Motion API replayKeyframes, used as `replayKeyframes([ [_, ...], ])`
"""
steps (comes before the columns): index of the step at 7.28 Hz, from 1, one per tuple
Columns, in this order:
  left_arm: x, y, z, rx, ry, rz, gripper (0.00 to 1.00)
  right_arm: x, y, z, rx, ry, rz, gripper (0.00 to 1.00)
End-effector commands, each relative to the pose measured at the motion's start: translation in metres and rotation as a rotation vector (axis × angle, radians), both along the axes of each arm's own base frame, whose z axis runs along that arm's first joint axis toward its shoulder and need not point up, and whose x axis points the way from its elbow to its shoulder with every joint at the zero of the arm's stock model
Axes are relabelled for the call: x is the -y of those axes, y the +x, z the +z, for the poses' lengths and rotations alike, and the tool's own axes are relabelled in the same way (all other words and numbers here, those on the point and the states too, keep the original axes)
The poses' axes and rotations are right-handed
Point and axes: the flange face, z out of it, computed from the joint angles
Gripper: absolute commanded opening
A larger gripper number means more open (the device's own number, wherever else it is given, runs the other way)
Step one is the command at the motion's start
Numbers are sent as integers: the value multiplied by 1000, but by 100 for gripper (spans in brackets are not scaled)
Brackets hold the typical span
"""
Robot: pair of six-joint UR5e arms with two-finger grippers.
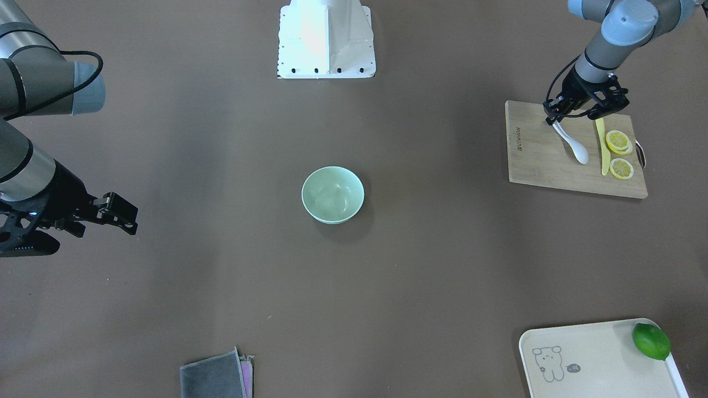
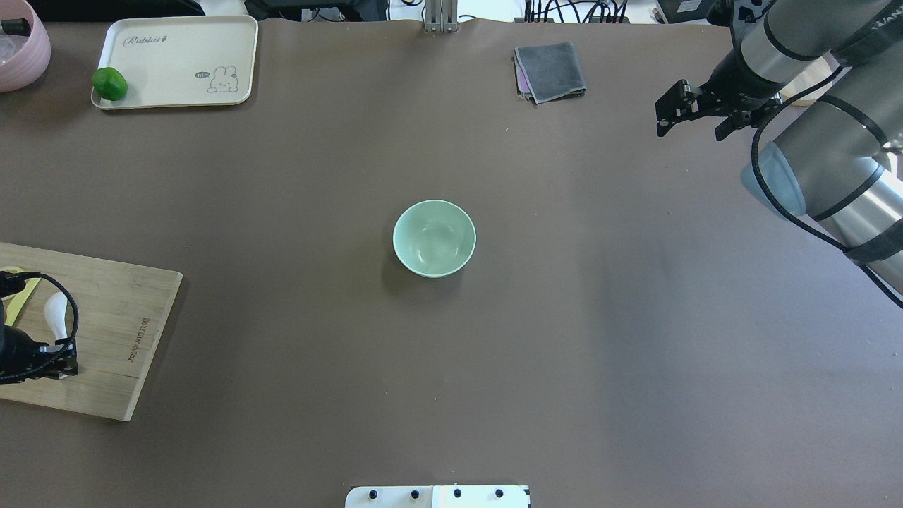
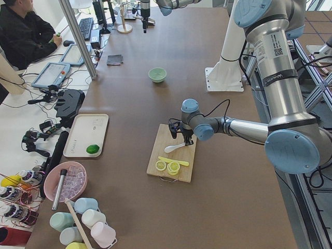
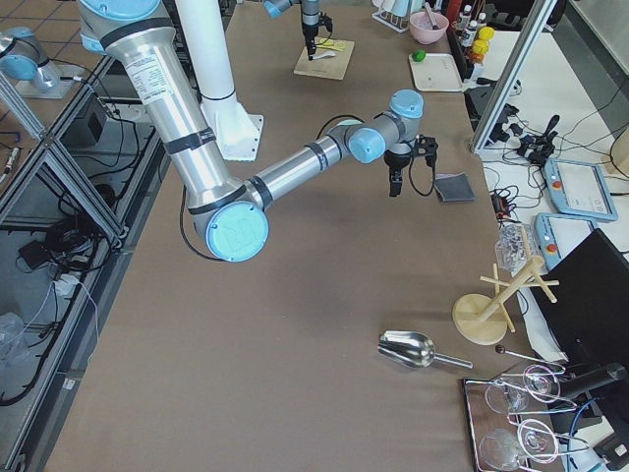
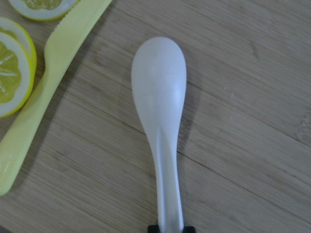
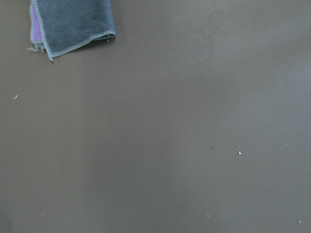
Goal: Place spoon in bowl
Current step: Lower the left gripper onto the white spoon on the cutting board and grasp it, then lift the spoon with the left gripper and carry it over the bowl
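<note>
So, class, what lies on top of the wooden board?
On the wooden board lie the spoon, a yellow knife and lemon slices. The left gripper hides the spoon's handle end.

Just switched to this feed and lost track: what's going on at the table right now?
The left gripper is closed on the handle of the white spoon, which lies on the wooden board beside the yellow knife. The mint bowl sits empty mid-table. The right gripper hangs open near the grey cloth.
</note>
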Motion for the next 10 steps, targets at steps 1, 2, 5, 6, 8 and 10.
replayKeyframes([
  [1,1,-1,-5,-8,6,-5,0,-10,0,-14,-5,-8,-7,100],
  [2,3,-5,-15,-23,16,-12,0,-11,1,-16,-4,-7,-7,100],
  [5,33,-36,-89,-141,112,-106,0,-31,11,-18,9,16,-10,100],
  [6,53,-31,-126,-226,144,-96,0,-43,18,-18,15,27,-10,100],
  [8,113,19,-229,-346,197,-66,0,-47,21,-6,5,7,-11,100],
  [10,173,100,-345,-388,225,-31,0,-47,21,3,-3,-10,-12,100],
])
